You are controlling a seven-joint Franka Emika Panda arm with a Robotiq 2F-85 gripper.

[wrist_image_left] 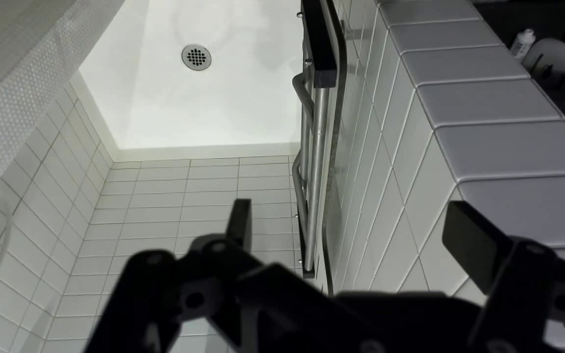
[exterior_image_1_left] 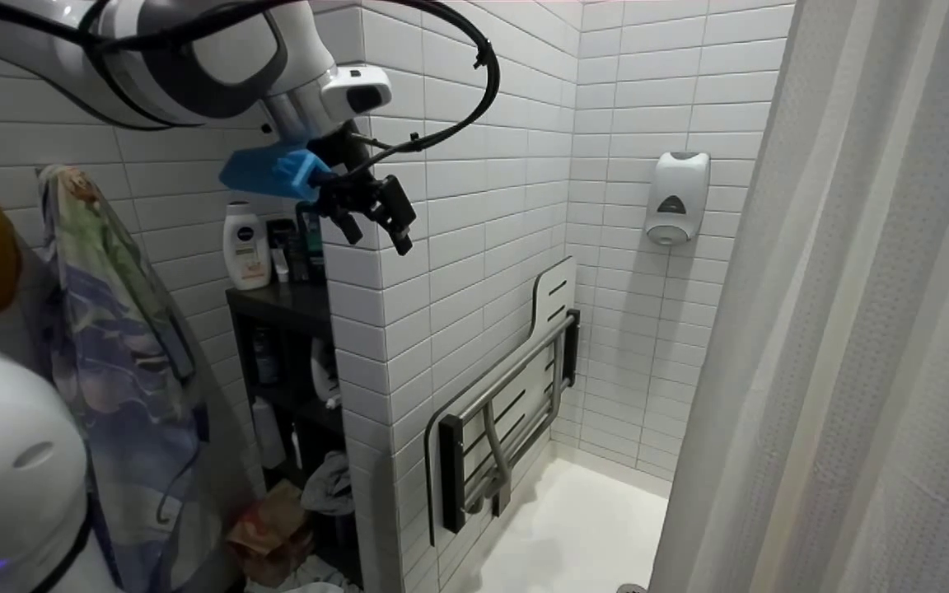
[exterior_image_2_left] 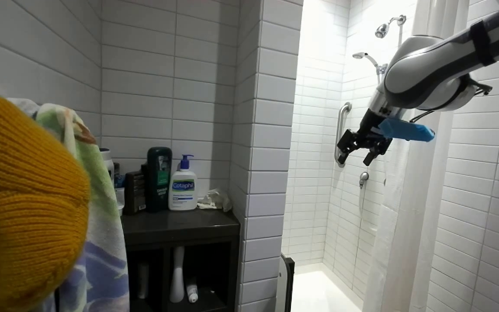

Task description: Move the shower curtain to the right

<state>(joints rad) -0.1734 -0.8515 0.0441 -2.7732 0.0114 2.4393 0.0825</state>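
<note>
One shower curtain [exterior_image_1_left: 837, 329] (white, finely textured) hangs in soft vertical folds toward the right of both exterior views, apart from the robot's gripper [exterior_image_1_left: 377, 235], which hovers in midair with its jaws spread wide. A metal-barred seat [exterior_image_1_left: 516, 387] stands folded against a tiled wall [exterior_image_1_left: 466, 263], a soap dispenser [exterior_image_1_left: 679, 198] on the next.

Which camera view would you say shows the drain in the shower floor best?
The wrist view shows the drain best: its whole round face is visible on the white shower floor, with nothing in front. In an exterior view, only a sliver of it shows, cut by the bottom edge. It appears in no other view.
</note>
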